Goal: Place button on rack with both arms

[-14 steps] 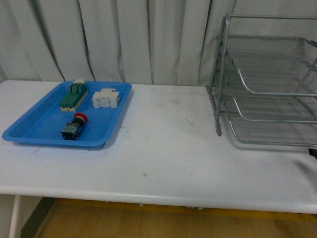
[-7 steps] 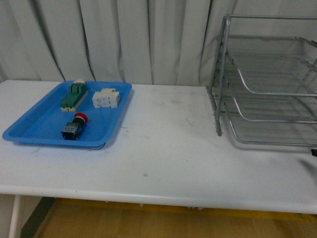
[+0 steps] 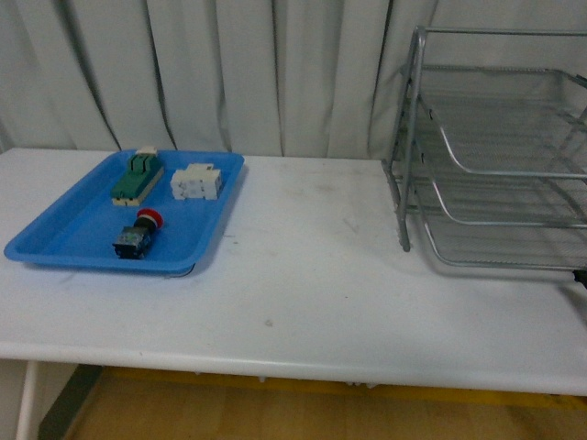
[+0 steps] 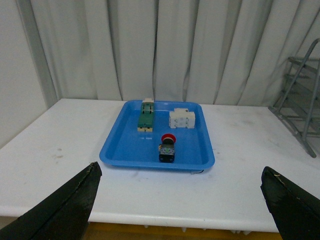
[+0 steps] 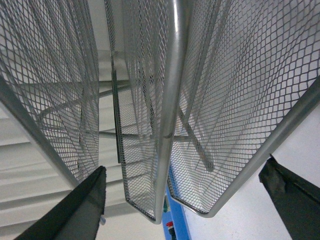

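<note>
right end effector (image 5: 182, 167) shifted by rack (image 3: 410, 137) | button (image 3: 139, 235) well apart in tray (image 3: 55, 249)

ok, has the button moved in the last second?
No. The button lies in the same spot in the blue tray, near its front rim.

Front, left wrist both see tray (image 3: 78, 225); right wrist close to rack (image 5: 170, 100).

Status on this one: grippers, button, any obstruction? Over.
Left gripper open, empty, facing tray. Right gripper open, empty, close to rack. Button in tray, not picked. No obstruction seen.
</note>
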{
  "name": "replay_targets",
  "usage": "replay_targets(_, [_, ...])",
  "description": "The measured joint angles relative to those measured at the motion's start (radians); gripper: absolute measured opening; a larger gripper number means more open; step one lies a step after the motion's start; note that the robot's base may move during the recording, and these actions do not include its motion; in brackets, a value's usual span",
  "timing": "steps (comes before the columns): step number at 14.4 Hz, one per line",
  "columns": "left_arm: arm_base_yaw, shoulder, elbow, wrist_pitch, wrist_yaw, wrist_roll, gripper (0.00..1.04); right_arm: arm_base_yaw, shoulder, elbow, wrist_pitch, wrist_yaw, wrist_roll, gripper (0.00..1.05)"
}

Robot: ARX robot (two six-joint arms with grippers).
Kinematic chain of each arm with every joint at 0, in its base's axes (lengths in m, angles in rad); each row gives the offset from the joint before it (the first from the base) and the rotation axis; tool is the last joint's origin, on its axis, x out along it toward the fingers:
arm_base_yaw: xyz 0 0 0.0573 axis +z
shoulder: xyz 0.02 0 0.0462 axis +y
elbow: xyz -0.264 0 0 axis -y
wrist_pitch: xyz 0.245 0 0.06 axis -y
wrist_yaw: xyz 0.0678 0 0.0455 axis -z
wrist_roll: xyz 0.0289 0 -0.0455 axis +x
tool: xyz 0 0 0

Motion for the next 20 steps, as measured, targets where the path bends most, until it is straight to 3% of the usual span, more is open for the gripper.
replay_targets(2, [0.0,0.0,0.0,0.0,0.0,0.0,0.98,0.002,0.002,0.013,0.0,0.002,-0.004,0.7])
replay_targets(3, [0.0,0.0,0.0,0.0,0.0,0.0,0.98,0.004,0.002,0.021,0.0,0.008,-0.007,0.63])
replay_targets(4, [0.0,0.0,0.0,0.0,0.0,0.0,0.98,0.013,0.007,0.054,0.0,0.018,-0.017,0.41])
replay_targets(5, [0.0,0.0,0.0,0.0,0.0,0.0,0.98,0.015,0.033,0.089,-0.003,0.021,-0.035,0.07])
replay_targets(11, [0.0,0.0,0.0,0.0,0.0,0.0,0.98,-0.001,0.044,0.093,0.004,0.01,-0.016,0.05])
replay_targets(17, [0.0,0.0,0.0,0.0,0.0,0.0,0.98,-0.048,-0.017,-0.042,0.011,-0.056,-0.032,0.05])
replay_targets(20, [0.0,0.0,0.0,0.0,0.0,0.0,0.98,-0.104,-0.099,-0.224,0.018,-0.103,-0.086,0.05])
